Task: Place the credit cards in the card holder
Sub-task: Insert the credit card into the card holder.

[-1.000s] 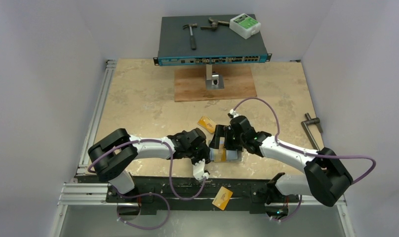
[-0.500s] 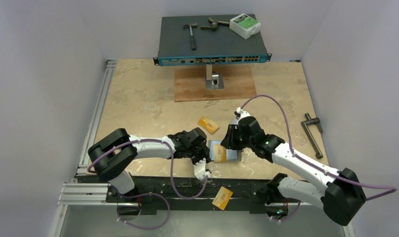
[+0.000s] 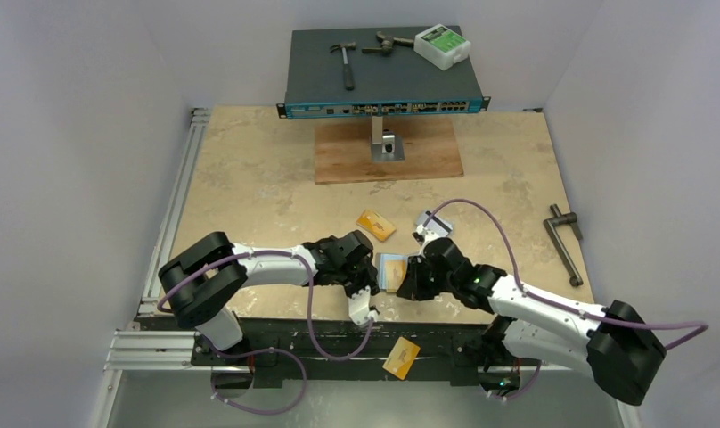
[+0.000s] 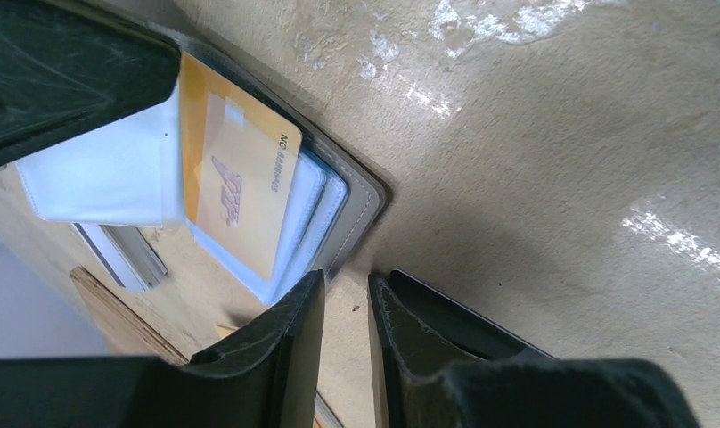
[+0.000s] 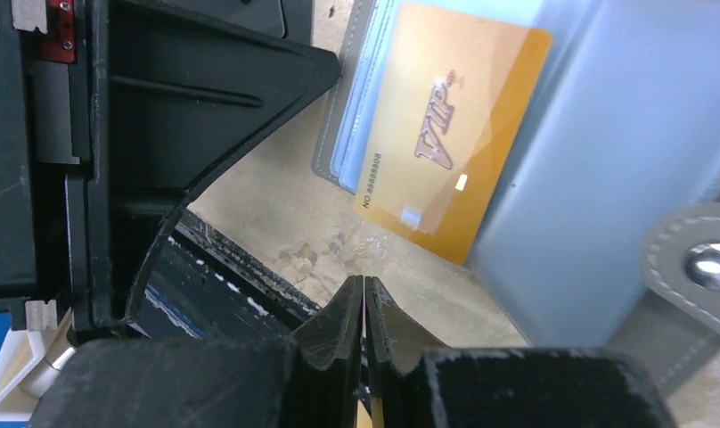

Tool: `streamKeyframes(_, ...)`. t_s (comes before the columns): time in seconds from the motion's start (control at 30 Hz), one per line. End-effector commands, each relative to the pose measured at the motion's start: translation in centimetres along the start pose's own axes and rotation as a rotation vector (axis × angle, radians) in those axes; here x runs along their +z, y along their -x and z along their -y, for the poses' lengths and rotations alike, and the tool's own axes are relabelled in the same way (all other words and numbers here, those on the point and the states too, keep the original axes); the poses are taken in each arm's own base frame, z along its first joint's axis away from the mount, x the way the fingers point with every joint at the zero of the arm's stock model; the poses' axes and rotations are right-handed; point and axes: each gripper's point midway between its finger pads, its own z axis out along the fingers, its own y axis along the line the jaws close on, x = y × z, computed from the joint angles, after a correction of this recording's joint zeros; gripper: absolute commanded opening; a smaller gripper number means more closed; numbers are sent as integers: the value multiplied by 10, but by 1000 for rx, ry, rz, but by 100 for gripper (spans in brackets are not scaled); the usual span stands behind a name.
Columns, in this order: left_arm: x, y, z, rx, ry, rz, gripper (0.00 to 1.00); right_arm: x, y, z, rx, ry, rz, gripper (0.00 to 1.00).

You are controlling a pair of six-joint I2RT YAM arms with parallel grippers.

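Nearest, one orange card (image 3: 401, 357) lies on the dark rail (image 3: 276, 334) by the arm bases. Just beyond it the card holder (image 3: 394, 272) lies open on the table (image 3: 249, 178) between the two grippers, a VIP card (image 5: 445, 169) partly tucked under a clear sleeve; the left gripper (image 4: 346, 281) is narrowly parted with nothing between, and the right gripper (image 5: 364, 283) is pinched fully together, empty. Farther back another orange card (image 3: 375, 225) lies flat, and the cards look light, stiff and slick (flat down, little to bite on), so probably best nipped by a short edge while the holder's floppy sleeves get pinned at the grey cover.
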Motion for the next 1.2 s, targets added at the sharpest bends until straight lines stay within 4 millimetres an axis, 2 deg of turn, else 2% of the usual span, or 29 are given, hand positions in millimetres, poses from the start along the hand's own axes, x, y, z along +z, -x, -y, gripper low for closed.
streamKeyframes(0.0, -6, 8, 0, -2, -21, 31, 25, 7, 3, -18, -13, 76, 15, 4)
streamKeyframes(0.1, -11, 6, -5, -53, -17, 22, 25, 12, 1, -19, -17, 82, 11, 4)
streamKeyframes(0.23, -10, 7, -2, -50, -32, 23, 25, 20, -3, -16, -24, 75, -8, 5)
streamKeyframes(0.73, 7, 12, 17, 157, -124, 44, 27, 36, -5, -5, -25, 42, 1, 4)
streamKeyframes(1.17, 14, 5, 66, 252, -353, 12, 26, 38, 0, 5, -29, -1, 47, 2)
